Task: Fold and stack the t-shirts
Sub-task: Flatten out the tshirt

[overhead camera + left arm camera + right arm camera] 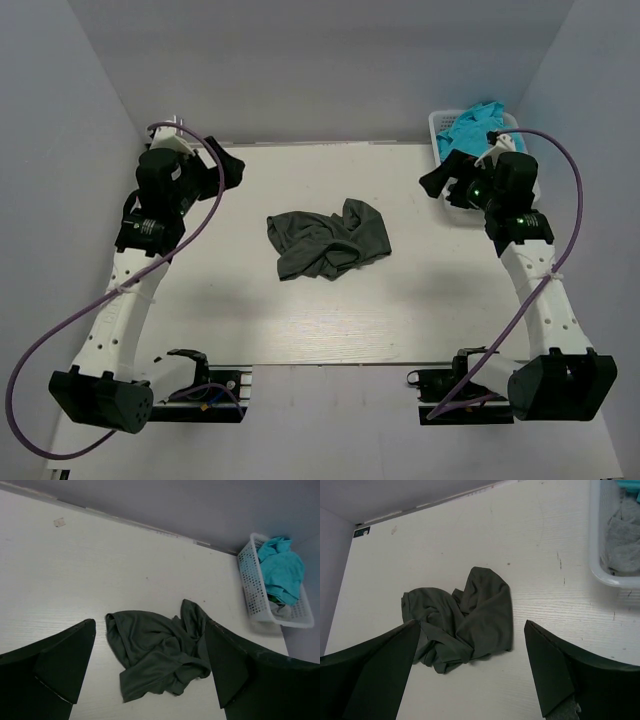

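Note:
The dark charcoal-grey t-shirt (328, 240) lies crumpled in a heap at the middle of the white table (300, 320). It also shows in the left wrist view (160, 652) and the right wrist view (470, 615). The turquoise-blue t-shirt (478, 125) is bunched in the white lattice basket (438, 130) at the far right corner, also seen in the left wrist view (281, 569). My left gripper (226, 167) hangs open and empty above the table's far left, my right gripper (438, 180) open and empty beside the basket. Both are held well away from the grey shirt.
The basket (260, 600) stands against the right wall; a light grey cloth (625, 540) lies in it under the turquoise shirt. Grey walls close in the table at the back and both sides. A small tag (59, 522) sits near the back edge.

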